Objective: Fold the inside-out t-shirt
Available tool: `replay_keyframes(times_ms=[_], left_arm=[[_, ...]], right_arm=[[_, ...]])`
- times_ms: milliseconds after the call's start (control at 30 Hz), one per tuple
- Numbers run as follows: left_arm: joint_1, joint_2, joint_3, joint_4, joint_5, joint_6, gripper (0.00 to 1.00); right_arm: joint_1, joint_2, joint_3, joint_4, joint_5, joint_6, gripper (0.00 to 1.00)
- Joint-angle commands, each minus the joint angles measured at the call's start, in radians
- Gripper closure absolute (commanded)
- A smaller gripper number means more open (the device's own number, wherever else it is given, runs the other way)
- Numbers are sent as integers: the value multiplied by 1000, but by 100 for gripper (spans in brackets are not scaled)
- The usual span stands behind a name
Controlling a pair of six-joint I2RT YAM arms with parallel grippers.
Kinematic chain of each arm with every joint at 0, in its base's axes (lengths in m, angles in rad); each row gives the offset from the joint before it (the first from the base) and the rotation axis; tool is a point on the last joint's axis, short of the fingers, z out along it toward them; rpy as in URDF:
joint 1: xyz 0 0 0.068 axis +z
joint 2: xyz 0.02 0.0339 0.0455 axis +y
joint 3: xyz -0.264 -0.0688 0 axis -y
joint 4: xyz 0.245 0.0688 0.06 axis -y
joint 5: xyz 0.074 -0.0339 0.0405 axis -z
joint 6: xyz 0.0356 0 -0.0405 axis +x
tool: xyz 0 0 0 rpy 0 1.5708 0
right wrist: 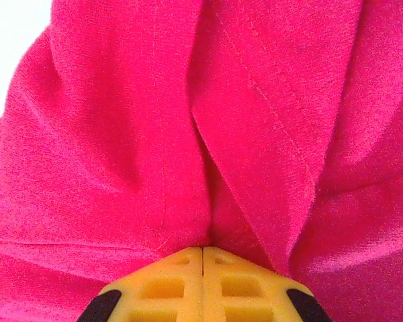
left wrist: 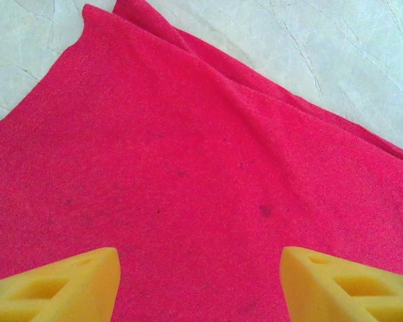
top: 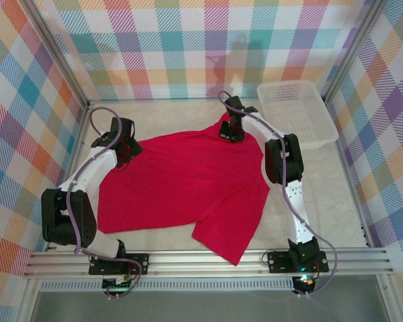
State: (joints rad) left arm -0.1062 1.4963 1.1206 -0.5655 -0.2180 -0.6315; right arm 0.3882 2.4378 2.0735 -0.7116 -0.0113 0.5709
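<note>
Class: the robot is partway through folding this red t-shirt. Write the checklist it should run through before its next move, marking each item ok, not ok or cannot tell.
1. Right fingers gripping the t-shirt: ok. They are shut, with fabric gathered into their tips at the far edge.
2. Left fingers ready to grasp: ok. They are open above the fabric and hold nothing.
3. Fabric lying flat: not ok. A fold runs along one edge, and the fabric bunches at the right fingers.
4. White basket clear of the t-shirt: ok. It stands apart, at the table's far right corner.
5. Collar label located: cannot tell.
</note>
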Motion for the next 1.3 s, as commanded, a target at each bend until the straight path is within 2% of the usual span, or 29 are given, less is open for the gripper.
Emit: replay_keyframes(times_ms=[0,200,367,533,567,600,633,700,833,1033,1133,1267], left_arm=[[5,-15,-4,-2,-4,7,36],[5,13,-13,10,0,3,36],[5,39,-12,9,16,-5,36],[5,38,-36,10,6,-23,37],[5,36,-48,13,3,-34,37],[5,35,-63,20,7,-46,37],[5,33,-77,21,16,-55,37],[5,24,-99,15,40,-68,37],[5,-4,-114,7,53,-71,36],[6,83,-44,-3,127,-53,35],[13,173,20,-10,168,-37,35],[38,320,145,-38,209,-23,35]], right_arm=[[3,-65,19,-3,-3,3,100],[1,-47,145,-9,-9,9,100],[-2,73,373,-41,7,11,100],[-5,228,564,189,27,-70,98],[-5,254,594,233,29,-84,82],[-7,281,635,260,40,-90,57],[-10,299,677,264,49,-85,37],[-15,291,709,234,15,-79,36],[-15,141,611,41,-1,-77,50],[-22,-134,157,-7,-49,-80,49],[-28,-179,7,34,-54,-84,47],[-65,-135,-43,51,-88,-48,47]])
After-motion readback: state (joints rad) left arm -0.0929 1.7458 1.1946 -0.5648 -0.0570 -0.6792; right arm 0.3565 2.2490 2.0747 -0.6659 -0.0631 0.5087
